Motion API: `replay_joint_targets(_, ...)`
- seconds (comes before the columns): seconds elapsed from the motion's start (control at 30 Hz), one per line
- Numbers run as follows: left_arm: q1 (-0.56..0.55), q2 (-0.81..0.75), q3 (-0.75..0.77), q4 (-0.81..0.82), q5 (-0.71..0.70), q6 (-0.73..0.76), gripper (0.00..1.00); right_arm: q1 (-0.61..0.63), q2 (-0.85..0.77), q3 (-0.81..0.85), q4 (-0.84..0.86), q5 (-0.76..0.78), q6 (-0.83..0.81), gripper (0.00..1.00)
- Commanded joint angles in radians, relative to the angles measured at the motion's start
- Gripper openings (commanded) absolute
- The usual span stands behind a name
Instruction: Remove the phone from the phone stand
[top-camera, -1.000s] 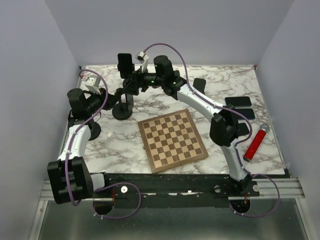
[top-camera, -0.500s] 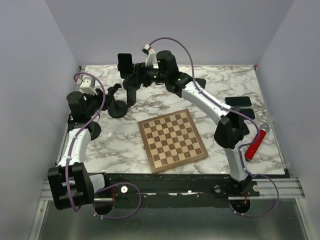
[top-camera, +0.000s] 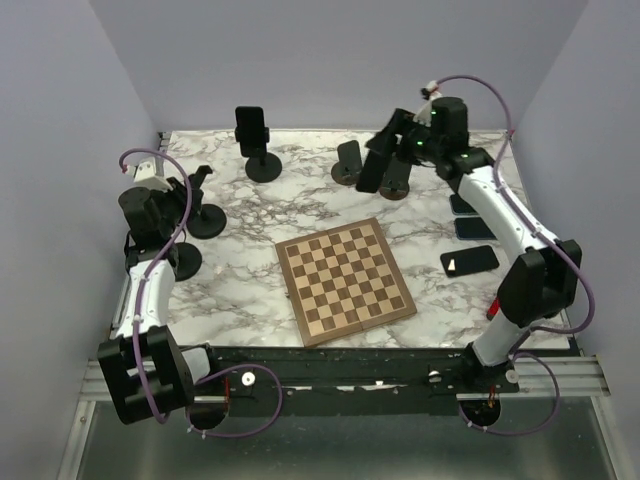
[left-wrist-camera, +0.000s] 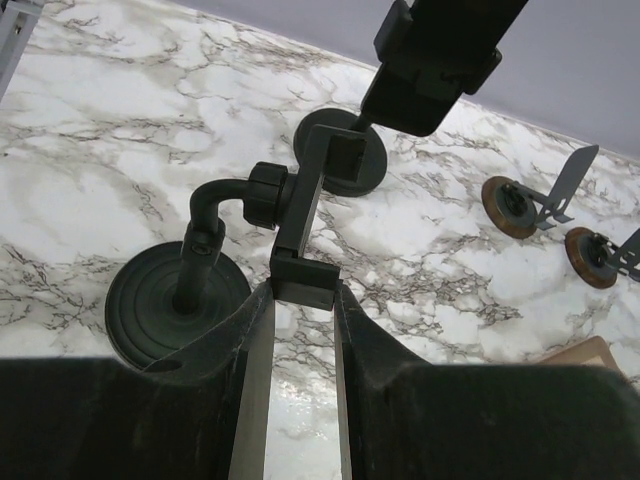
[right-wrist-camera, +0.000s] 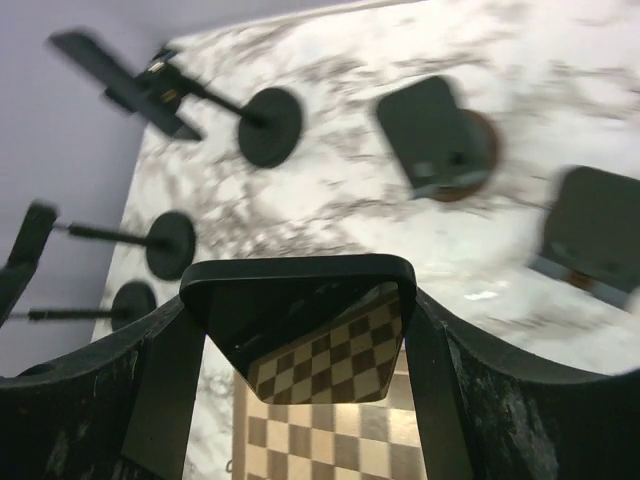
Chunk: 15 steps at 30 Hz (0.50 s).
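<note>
My right gripper (top-camera: 383, 150) is shut on a black phone (top-camera: 369, 172) and holds it in the air over the back right of the table. In the right wrist view the phone (right-wrist-camera: 280, 310) sits between my fingers (right-wrist-camera: 170, 380), its glass mirroring the chessboard. My left gripper (top-camera: 199, 182) is shut on the clamp (left-wrist-camera: 303, 281) of an empty black phone stand (top-camera: 207, 222) at the left; its round base (left-wrist-camera: 178, 300) rests on the marble. A second stand (top-camera: 263, 165) at the back holds another phone (top-camera: 250, 128).
A chessboard (top-camera: 345, 280) lies at the centre. Two small stands (top-camera: 348, 165) (top-camera: 397, 183) stand under the held phone. Three phones (top-camera: 470, 260) lie flat at the right. Another stand base (top-camera: 183, 262) sits near the left arm. A red object (top-camera: 494, 310) peeks from behind the right arm.
My right arm swung from the back left to the back right, carrying the phone away from the stand. My left gripper pulled the emptied stand to the left.
</note>
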Motion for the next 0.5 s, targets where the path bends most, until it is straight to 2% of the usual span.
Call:
replay_joint_targets(0.0, 0.011, 0.040, 0.059, -0.107, -0.078, -0.044, 0.02, -0.203, -0.077, -0.099, -0.007, -0.006, 0.129, 0.01)
replay_joint_targets(0.07, 0.011, 0.044, 0.068, -0.129, -0.093, -0.045, 0.11, -0.300, -0.082, -0.136, 0.000, -0.032, 0.167, 0.01)
replay_joint_targets(0.17, 0.010, 0.039, 0.074, -0.142, -0.101, -0.044, 0.31, -0.438, -0.081, -0.179, 0.024, -0.079, 0.213, 0.01)
replay_joint_targets(0.27, 0.009, 0.026, 0.076, -0.149, -0.100, -0.049, 0.48, -0.537, -0.065, -0.200, 0.039, -0.060, 0.260, 0.01)
replay_joint_targets(0.37, 0.010, 0.018, 0.080, -0.150, -0.089, -0.057, 0.56, -0.611, -0.007, -0.185, 0.067, -0.055, 0.326, 0.01)
replay_joint_targets(0.47, 0.010, 0.016, 0.086, -0.151, -0.067, -0.070, 0.61, -0.626, 0.080, -0.109, 0.039, 0.001, 0.383, 0.01)
